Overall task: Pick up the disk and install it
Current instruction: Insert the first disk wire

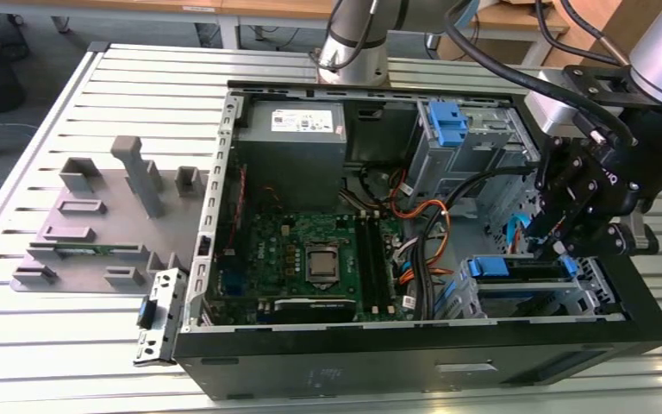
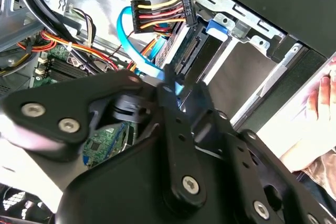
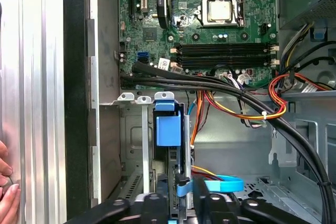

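In the exterior view, a grey fixture plate [image 1: 101, 216] with upright holders lay far to the left on the slatted table [image 1: 32, 345]. Right of it stood the open computer case [image 1: 423, 362]. At the case's far left sat the grey power-supply box [image 1: 296, 129], and nearer lay the green motherboard [image 1: 308, 259]. Further right, at the far side, a blue bracket [image 1: 448, 121] stood in its metal bay. Orange and black cables [image 1: 429, 233] ran across the middle.

At the near right corner of the case was the drive cage [image 1: 590, 293]. The disk [image 1: 527, 269] sat in it with its blue rail facing up. The gripper [image 1: 544, 246] hung just above the cage, at the disk's far end.

In the first wrist view the disk [image 3: 168, 129] stood edge-on in the cage, and the gripper [image 3: 181, 203] straddled its end, beside a blue flat cable [image 3: 220, 184]. In the second wrist view the gripper [image 2: 176, 90] was close against the disk [image 2: 194, 51], near a connector with yellow, red and black wires [image 2: 157, 14]. It was not clenched on the disk, but whether it was closing or released could not be told.

A person's hand [image 2: 320, 98] rested just outside the case wall, by the cage
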`<state>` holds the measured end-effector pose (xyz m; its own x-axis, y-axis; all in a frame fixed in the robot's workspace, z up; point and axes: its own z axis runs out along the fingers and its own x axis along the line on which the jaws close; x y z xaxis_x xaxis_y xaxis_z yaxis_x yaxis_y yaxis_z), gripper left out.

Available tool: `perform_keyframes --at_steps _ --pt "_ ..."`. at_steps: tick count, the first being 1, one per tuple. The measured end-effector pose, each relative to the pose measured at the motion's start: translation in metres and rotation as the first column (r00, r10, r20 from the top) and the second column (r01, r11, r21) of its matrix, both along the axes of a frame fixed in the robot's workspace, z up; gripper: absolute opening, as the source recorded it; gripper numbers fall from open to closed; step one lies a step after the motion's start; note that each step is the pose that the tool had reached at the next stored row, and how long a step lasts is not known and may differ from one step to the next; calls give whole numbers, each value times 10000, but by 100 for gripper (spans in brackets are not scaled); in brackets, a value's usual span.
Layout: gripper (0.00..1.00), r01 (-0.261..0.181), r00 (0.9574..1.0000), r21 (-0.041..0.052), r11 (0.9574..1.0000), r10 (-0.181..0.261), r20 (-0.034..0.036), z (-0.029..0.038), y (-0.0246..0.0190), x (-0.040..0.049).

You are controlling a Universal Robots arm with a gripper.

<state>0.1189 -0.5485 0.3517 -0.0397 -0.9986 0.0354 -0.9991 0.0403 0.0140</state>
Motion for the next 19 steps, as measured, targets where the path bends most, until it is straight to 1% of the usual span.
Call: perform_keyframes --at_steps 1,3,4,5,19 --pt "35 0 10000 0 10000 0 0 0 0 0" --pt "22 1 10000 0 10000 -1 0 0 0 0" --pt "22 1 10000 0 10000 -1 0 0 0 0" --pt "17 1 10000 0 10000 -1 0 0 0 0" --pt "16 7 10000 -1 10000 -7 0 -5 -1 -5"
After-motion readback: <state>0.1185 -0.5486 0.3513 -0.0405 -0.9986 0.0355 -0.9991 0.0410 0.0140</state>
